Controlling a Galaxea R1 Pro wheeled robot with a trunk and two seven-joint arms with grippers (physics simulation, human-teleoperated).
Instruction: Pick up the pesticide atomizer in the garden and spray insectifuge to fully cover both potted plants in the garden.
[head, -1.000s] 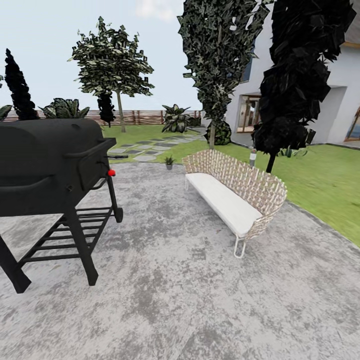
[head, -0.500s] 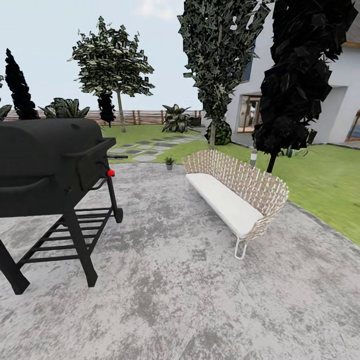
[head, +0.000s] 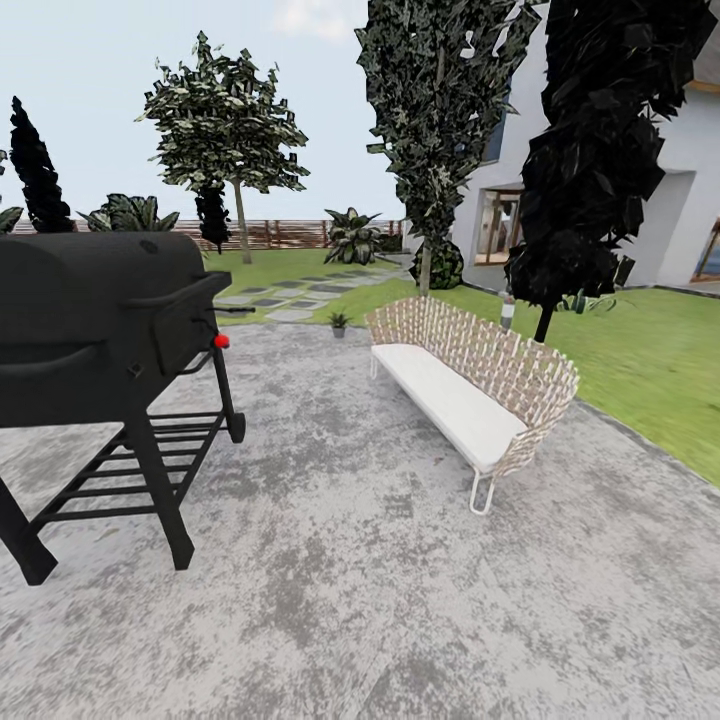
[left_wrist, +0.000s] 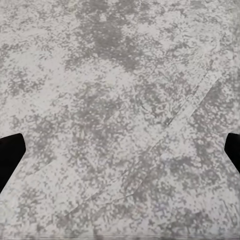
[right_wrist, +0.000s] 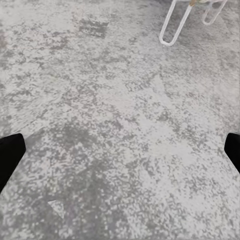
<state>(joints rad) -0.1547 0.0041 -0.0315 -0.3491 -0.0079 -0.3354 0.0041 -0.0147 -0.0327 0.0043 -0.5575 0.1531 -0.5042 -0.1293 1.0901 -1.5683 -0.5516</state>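
Standing on the mottled grey patio (head: 330, 560), we face a black grill (head: 100, 330) on our left and a woven bench (head: 470, 385) on our right. One small potted plant (head: 339, 323) sits at the patio's far edge, beside the lawn (head: 640, 360). Both the left gripper (left_wrist: 120, 150) and the right gripper (right_wrist: 120, 150) have fingers spread wide above bare paving, empty

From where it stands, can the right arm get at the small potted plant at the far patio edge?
Probably not. The small potted plant sits far off across the patio, beyond the near end of the bench. The right gripper is open over bare paving near a bench leg. The base likely must drive closer first.
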